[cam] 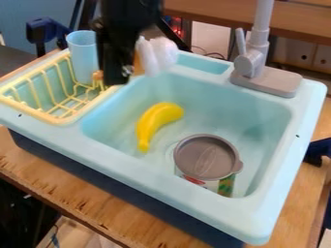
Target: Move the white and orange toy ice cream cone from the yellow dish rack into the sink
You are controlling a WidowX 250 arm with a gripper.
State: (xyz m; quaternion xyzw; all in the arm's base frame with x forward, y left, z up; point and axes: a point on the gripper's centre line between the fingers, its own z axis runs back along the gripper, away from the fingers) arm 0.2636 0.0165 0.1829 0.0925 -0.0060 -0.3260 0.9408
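The black gripper (117, 68) hangs at the upper left, over the sink's back left corner beside the yellow drying rack. Just right of it is a blurred white object (157, 55); whether the two touch, I cannot tell. A yellow banana (158, 121) lies in the left part of the light blue sink basin (223, 101). To its right, lower down, sits a round container with a grey lid (207, 157), and a green patterned piece (226, 185) shows at the container's lower right.
A light blue cup (83, 55) stands in the yellow rack (55, 104), close to the gripper's left. The grey faucet (257, 60) rises at the back right of the sink. A wooden table (84, 201) supports the sink unit.
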